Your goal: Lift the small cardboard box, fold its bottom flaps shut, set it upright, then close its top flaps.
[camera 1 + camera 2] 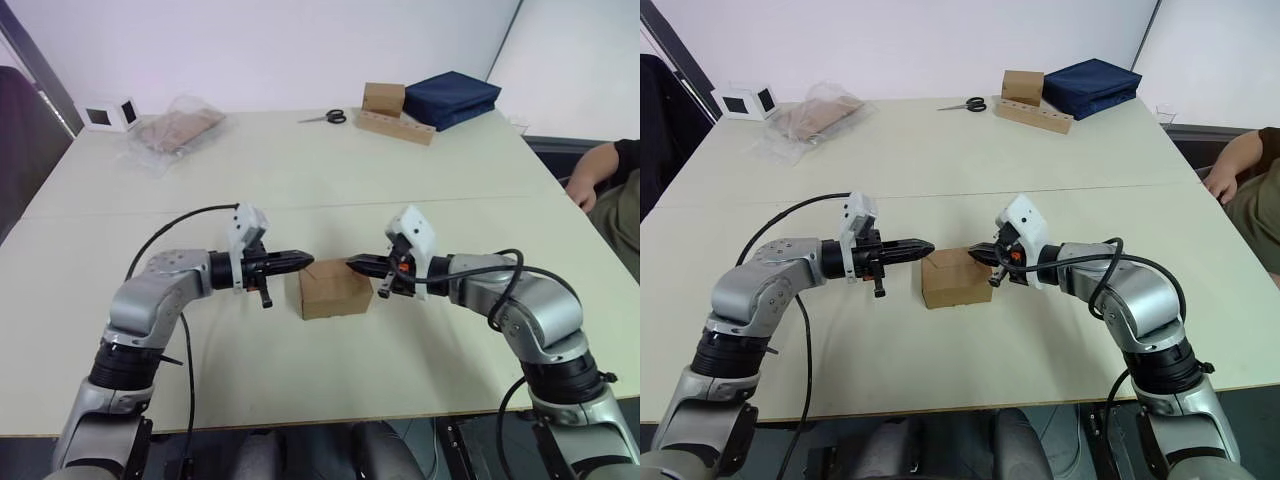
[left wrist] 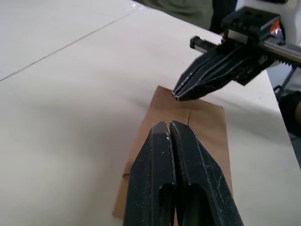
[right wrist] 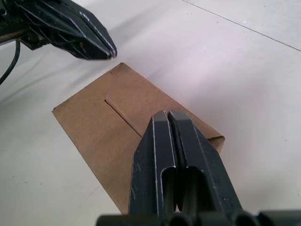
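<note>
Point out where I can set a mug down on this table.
Free: the wide middle of the table, between the small cardboard box and the scissors. Crowded: around the box, where left gripper and right gripper meet.

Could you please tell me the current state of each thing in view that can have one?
small cardboard box: upright on the table, top flaps folded flat.
left gripper: shut, tip over the box's left edge.
right gripper: shut, tip over the box's right edge.
scissors: lying closed.
clear plastic bag: crumpled, holding cardboard.

Matt brown cardboard box (image 1: 334, 290) — smooth pale table (image 1: 300, 190)
</note>
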`<action>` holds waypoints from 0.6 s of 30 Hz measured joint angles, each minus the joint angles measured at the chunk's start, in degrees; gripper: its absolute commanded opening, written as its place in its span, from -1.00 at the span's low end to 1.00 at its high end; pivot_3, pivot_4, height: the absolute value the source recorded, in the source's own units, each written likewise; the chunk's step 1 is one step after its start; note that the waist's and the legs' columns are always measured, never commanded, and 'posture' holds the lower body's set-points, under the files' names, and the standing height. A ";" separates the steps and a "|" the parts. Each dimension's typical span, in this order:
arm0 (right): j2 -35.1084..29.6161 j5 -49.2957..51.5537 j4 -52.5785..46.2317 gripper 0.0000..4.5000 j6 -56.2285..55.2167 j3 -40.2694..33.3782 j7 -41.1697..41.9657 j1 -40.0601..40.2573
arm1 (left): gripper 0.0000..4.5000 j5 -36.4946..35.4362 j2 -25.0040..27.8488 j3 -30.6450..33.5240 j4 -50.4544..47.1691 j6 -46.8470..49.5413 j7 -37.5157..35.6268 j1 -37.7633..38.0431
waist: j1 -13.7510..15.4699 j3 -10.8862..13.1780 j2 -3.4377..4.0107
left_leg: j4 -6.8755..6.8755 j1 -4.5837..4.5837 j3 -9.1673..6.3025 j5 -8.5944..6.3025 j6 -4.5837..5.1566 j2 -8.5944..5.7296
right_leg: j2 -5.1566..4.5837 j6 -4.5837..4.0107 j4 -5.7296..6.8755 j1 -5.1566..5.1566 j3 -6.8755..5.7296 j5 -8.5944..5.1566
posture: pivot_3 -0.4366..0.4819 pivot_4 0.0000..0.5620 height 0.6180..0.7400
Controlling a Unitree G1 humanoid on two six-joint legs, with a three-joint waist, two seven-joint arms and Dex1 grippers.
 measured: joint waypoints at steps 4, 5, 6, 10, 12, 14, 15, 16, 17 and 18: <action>-5.94 2.61 -3.70 -1.00 0.68 -4.06 2.76 2.22 | -0.97 -3.32 2.65 4.02 -5.44 2.47 1.81 3.49 | 0.12 0.02 -0.01 | -0.03 -0.05 0.00 -0.01 0.02 0.00 | -0.03 0.00 -0.09 -0.01 0.00 0.00 | -0.05 -0.47 1.00; -8.71 3.42 -4.83 -1.00 0.97 -6.40 3.96 3.81 | -0.97 -4.16 4.63 5.66 -7.47 3.10 2.15 5.26 | 0.13 0.04 -0.03 | -0.03 -0.05 0.00 -0.02 0.04 0.01 | -0.03 0.00 -0.10 -0.01 0.00 0.00 | -0.05 -0.47 1.00; -10.25 4.21 -5.63 -1.00 1.22 -8.06 4.82 5.01 | -0.97 -4.71 6.11 6.78 -8.95 3.66 2.19 6.57 | 0.13 0.04 -0.04 | -0.03 -0.05 0.00 -0.02 0.04 0.01 | -0.03 0.00 -0.10 -0.01 0.00 0.00 | -0.05 -0.47 1.00; -18.42 7.24 -8.79 -1.00 1.04 -14.60 10.52 11.31 | -0.97 -6.88 12.86 10.79 -15.76 5.07 1.39 12.08 | 0.18 0.05 -0.03 | -0.04 -0.02 0.03 -0.02 0.04 0.02 | -0.02 0.00 -0.08 0.03 0.00 0.00 | -0.05 -0.47 1.00; -22.74 8.01 -9.44 -1.00 0.20 -18.09 13.98 14.31 | -0.97 -7.93 16.01 13.48 -18.04 5.09 0.56 15.16 | 0.21 0.05 -0.03 | -0.04 -0.01 0.04 -0.02 0.04 0.02 | -0.01 0.00 -0.09 0.04 0.00 -0.01 | -0.05 -0.47 1.00; -25.30 9.26 -10.08 -1.00 -0.53 -21.19 17.08 16.93 | -0.97 -9.14 18.09 15.89 -19.66 5.17 -0.11 17.83 | 0.23 0.05 -0.04 | -0.04 -0.01 0.05 -0.03 0.05 0.05 | 0.00 -0.01 -0.10 0.04 0.00 -0.01 | -0.05 -0.47 1.00; -26.42 9.72 -10.34 -1.00 -0.66 -22.58 18.42 18.01 | -0.97 -9.82 19.09 17.04 -20.09 5.36 -0.59 18.89 | 0.23 0.06 -0.04 | -0.04 -0.01 0.06 -0.03 0.05 0.05 | 0.00 -0.01 -0.10 0.04 0.00 -0.01 | -0.05 -0.47 1.00; -27.35 10.51 -10.61 -1.00 -0.72 -23.83 19.78 18.89 | -0.97 -10.57 20.24 18.67 -20.60 5.44 -1.19 20.27 | 0.22 0.06 -0.04 | -0.04 -0.01 0.06 -0.03 0.05 0.05 | 0.01 -0.01 -0.10 0.04 0.00 -0.01 | -0.05 -0.47 1.00; -28.49 11.24 -10.98 -1.00 -0.81 -25.08 21.08 19.84 | -0.97 -11.43 21.63 20.43 -20.96 5.55 -1.92 21.62 | 0.20 0.06 -0.04 | -0.04 -0.01 0.06 -0.03 0.05 0.05 | 0.00 -0.01 -0.10 0.04 0.00 -0.01 | -0.05 -0.47 1.00; -29.36 11.86 -11.12 -1.00 -1.10 -26.56 22.38 20.69 | -0.97 -12.33 23.35 22.66 -21.47 5.78 -3.13 23.40 | 0.11 0.07 -0.05 | -0.04 0.00 0.07 -0.03 0.05 0.07 | 0.02 -0.01 -0.10 0.04 0.00 -0.01 | -0.05 -0.47 1.00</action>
